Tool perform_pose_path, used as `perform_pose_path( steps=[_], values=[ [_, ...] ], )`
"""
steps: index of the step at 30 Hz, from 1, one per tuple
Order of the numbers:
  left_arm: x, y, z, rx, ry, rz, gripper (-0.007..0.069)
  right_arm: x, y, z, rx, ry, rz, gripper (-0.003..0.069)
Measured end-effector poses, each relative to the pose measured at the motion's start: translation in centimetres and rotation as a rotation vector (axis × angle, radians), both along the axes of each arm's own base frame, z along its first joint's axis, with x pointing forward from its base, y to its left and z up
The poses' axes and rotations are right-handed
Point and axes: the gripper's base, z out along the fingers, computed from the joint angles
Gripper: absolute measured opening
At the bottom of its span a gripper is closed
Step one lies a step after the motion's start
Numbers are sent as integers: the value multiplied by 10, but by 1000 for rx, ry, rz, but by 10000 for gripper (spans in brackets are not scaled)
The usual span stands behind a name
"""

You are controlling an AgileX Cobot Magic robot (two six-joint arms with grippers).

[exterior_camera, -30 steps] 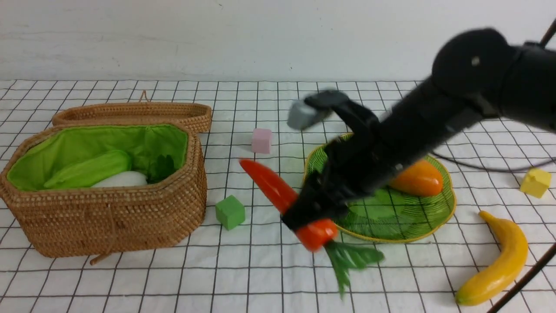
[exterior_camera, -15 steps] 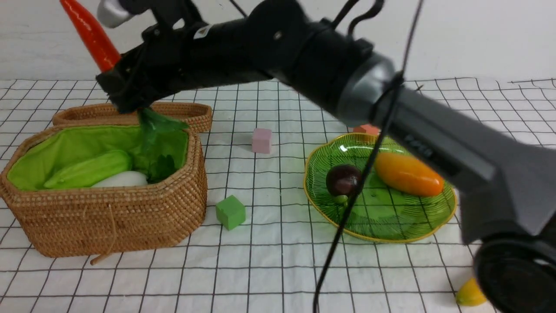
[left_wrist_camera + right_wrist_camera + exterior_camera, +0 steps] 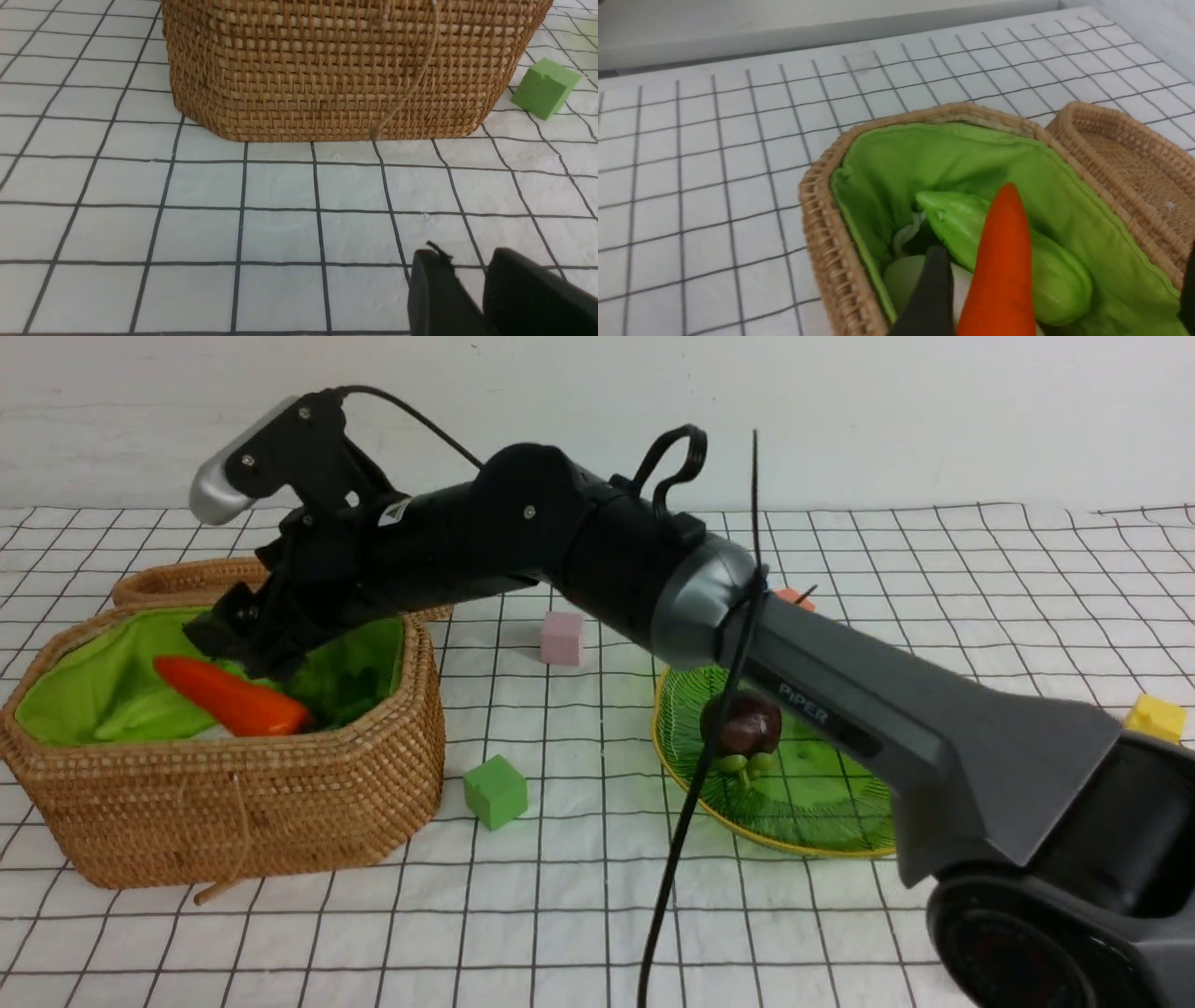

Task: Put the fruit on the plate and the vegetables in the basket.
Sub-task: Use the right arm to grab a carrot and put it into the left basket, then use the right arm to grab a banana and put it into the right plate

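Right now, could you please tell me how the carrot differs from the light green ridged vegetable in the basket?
The carrot is red-orange and smooth, tapering to a point; the light green ridged vegetable is pale green with lengthwise ridges. The carrot sits uppermost, overlapping the ridged vegetable beneath it. Both are elongated and inside the wicker basket.

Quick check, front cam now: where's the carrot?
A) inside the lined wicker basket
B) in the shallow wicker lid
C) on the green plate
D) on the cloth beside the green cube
A: the carrot sits within the rim of the basket, against its green lining, and the right wrist view shows it lying over the light green vegetable.
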Motion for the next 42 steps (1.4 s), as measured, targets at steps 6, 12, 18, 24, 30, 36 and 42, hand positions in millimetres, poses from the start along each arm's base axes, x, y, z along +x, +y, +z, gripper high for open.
perform_pose_path(
  steps=[6,12,18,24,30,36,42],
  values=[
    [0,0,0,0,0,0,165,-21,-59,72,-166,35,9,646],
    [0,0,0,0,0,0,174,-46,-180,153,-213,167,-402,590],
    [0,0,0,0,0,0,178,-78,-269,130,-269,392,-849,577],
    [0,0,0,0,0,0,178,-95,-343,38,-330,729,-1275,574],
    [0,0,0,0,0,0,179,-96,-388,-42,-190,896,-1506,574],
    [0,0,0,0,0,0,184,-87,-411,-90,-123,952,-1583,574],
    [0,0,0,0,0,0,186,-72,-411,-119,-120,987,-1582,559]
  ],
)
